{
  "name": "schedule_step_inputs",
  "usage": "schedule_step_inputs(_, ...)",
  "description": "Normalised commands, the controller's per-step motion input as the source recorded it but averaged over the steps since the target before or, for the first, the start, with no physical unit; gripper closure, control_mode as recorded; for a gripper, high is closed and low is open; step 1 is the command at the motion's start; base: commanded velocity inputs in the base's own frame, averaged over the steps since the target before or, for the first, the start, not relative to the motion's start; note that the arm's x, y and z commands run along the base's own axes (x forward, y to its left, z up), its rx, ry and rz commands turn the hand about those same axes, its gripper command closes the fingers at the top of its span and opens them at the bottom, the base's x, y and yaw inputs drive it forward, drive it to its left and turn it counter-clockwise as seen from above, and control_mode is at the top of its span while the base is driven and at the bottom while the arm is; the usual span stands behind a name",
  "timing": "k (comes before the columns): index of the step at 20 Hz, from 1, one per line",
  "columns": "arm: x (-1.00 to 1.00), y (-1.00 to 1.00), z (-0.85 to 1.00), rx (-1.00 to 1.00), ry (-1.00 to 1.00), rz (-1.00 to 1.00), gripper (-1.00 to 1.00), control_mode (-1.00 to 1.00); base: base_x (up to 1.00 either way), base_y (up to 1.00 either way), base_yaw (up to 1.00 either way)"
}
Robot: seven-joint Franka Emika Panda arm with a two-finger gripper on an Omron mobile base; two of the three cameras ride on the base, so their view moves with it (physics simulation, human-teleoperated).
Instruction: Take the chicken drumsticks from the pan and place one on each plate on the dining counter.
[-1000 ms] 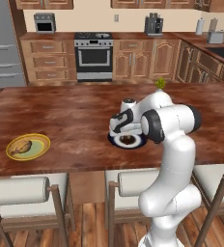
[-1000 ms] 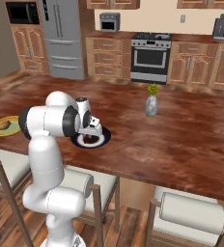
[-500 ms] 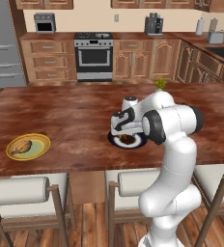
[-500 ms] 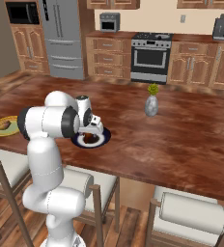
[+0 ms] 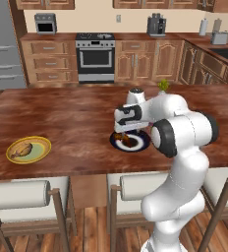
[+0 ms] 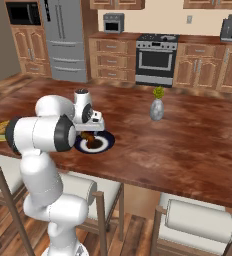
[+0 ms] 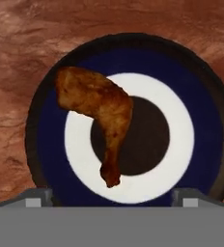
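Hand view: dark reddish-brown cooked drumstick [image 7: 100, 116] lying free on blue-rimmed, white-ringed, dark-centred round plate [image 7: 201, 144], on glossy reddish-brown wooden surface [image 7: 17, 58]; pincer [image 7: 111, 197] spread apart above, clamped on nothing.

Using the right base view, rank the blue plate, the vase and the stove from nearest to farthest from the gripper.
1. Blue plate: directly under the gripper, on the dining counter.
2. Vase: farther along the counter, off to the gripper's right in this view.
3. Stove: against the back wall, beyond the counter.
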Motion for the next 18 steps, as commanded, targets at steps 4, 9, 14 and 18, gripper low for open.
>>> schedule_step_inputs(4,-0.93,-0.14,0.49,0.00,0.00,0.16,-1.00,-1.00,0.00,0.00,0.00)
schedule_step_inputs(9,-1.00,-0.19,0.29,0.00,0.00,0.10,-1.00,-1.00,0.00,0.00,0.00)
schedule_step_inputs(14,-0.99,-0.22,0.37,0.00,0.00,0.08,-1.00,-1.00,0.00,0.00,0.00)
schedule_step_inputs(18,-0.98,-0.18,0.38,0.00,0.00,0.00,-1.00,-1.00,0.00,0.00,0.00)
